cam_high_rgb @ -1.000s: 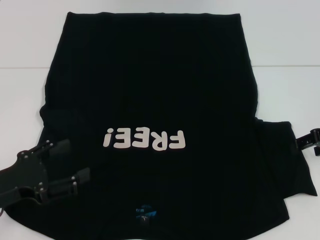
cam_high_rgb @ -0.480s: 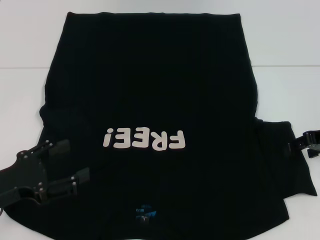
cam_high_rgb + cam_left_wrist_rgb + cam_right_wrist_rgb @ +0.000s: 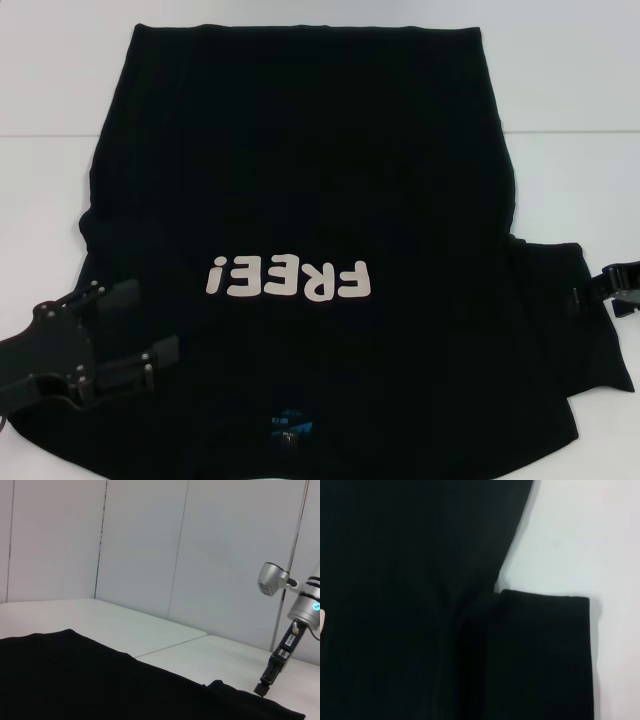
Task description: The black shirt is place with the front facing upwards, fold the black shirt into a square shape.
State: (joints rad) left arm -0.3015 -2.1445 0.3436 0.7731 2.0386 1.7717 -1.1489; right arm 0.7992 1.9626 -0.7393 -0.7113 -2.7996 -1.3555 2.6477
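The black shirt (image 3: 300,180) lies spread flat on the white table (image 3: 40,190), front up, with its pale "FREE!" lettering (image 3: 290,280) across the chest and a small blue neck label (image 3: 290,428) near the front edge. My left gripper (image 3: 143,323) hovers open over the shirt's near left part, nothing between its fingers. My right gripper (image 3: 590,288) reaches in from the right edge, at the outer hem of the right sleeve (image 3: 540,655). In the left wrist view the right gripper (image 3: 263,689) points down at the edge of the shirt (image 3: 75,680).
Bare white table (image 3: 580,540) surrounds the shirt on the left, right and far sides. A seam line in the table runs across behind the shirt's middle. Pale wall panels (image 3: 150,545) stand behind the table.
My right gripper has slid a little further left onto the sleeve's edge. The left gripper and the shirt have barely moved.
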